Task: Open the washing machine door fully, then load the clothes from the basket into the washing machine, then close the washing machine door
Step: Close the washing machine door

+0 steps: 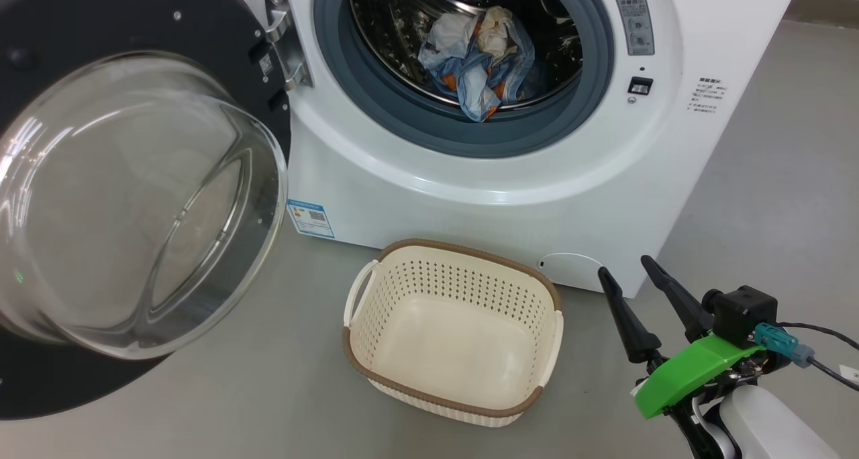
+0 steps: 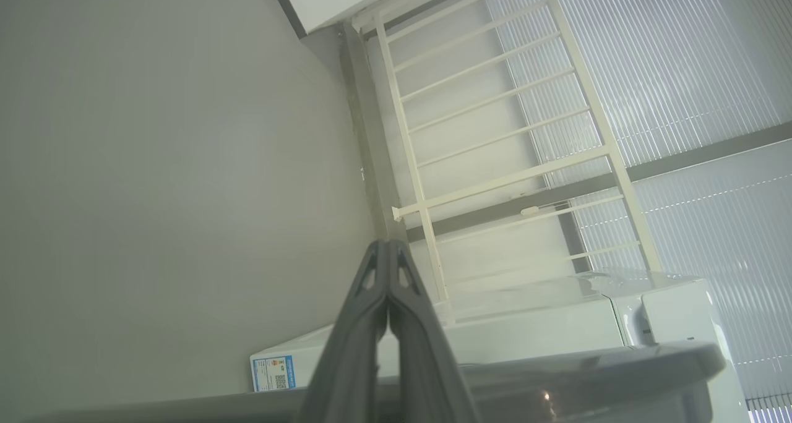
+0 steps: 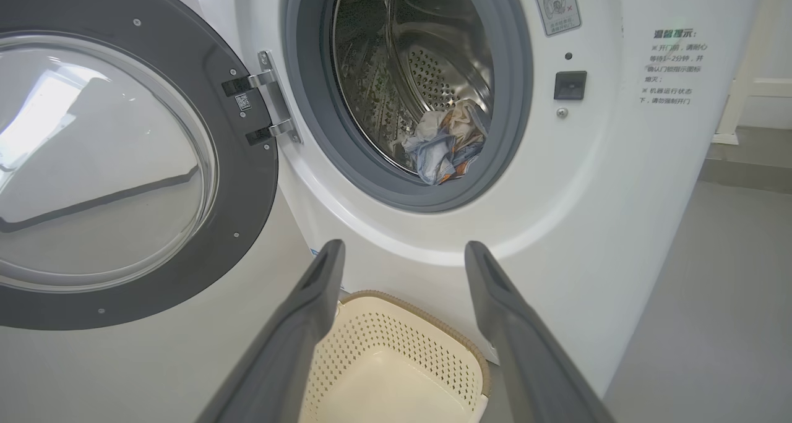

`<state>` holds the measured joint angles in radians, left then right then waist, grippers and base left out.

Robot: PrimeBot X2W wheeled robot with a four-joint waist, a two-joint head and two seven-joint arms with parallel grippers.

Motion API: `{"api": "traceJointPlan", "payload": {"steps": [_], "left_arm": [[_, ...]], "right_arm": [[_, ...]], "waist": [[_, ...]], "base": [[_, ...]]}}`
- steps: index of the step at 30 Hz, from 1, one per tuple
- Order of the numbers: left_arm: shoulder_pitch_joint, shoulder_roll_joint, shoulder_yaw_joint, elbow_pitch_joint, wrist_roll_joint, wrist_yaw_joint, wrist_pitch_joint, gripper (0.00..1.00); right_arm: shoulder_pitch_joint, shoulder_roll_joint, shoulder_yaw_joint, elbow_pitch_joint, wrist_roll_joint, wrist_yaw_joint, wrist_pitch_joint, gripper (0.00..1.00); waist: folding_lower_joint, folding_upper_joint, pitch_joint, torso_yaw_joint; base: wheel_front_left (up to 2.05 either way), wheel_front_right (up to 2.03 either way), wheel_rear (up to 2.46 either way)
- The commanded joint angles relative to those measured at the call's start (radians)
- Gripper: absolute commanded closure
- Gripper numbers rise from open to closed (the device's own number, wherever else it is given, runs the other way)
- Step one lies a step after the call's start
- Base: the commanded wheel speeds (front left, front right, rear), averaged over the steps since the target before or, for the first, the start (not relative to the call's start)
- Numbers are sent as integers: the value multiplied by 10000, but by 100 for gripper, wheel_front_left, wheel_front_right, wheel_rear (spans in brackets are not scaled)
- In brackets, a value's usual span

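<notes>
The white washing machine (image 1: 470, 197) (image 3: 588, 213) stands with its round black door (image 1: 121, 197) (image 3: 117, 157) swung wide open to the left, glass bowl bulging outward. The light blue and cream clothes (image 1: 478, 60) (image 3: 447, 145) lie bunched in the steel drum. The cream basket (image 1: 376, 291) (image 3: 396, 342) sits on the floor in front of the machine with nothing in it. My right gripper (image 1: 625, 269) (image 3: 403, 250) hangs open to the right of the basket, fingers pointing at the washer's front. My left gripper (image 2: 387, 245) is shut, empty, pointing past the door's edge (image 2: 588, 373).
Grey floor (image 1: 772, 197) runs to the right of the machine. A white railing (image 2: 507, 182) and a ribbed window show beyond the washer in the left wrist view. A blue label (image 1: 310, 219) marks the washer's lower front.
</notes>
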<state>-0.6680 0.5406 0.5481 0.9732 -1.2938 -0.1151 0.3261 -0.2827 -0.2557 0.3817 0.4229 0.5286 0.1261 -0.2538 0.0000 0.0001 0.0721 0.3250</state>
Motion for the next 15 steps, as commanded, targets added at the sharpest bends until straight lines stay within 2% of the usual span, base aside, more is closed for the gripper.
{"api": "traceJointPlan", "payload": {"steps": [1,7,15], "left_arm": [[-349,708,35,-216,-162,-116,314,100],[-438,760,-468,-318,-405,-149,1955,100],[-55,655,-1004,-1457,-958,-153,4201,100]], "right_arm": [[-196,-38,106,-175,77,46,-80,0],[-138,39,64,-164,85,46,-80,0],[31,186,-87,-134,91,46,-80,0]], "waist": [[0,-1,-36,34],[0,-1,-148,153],[0,-1,-386,323]], "base": [[0,0,0],[0,0,0],[0,0,0]]}}
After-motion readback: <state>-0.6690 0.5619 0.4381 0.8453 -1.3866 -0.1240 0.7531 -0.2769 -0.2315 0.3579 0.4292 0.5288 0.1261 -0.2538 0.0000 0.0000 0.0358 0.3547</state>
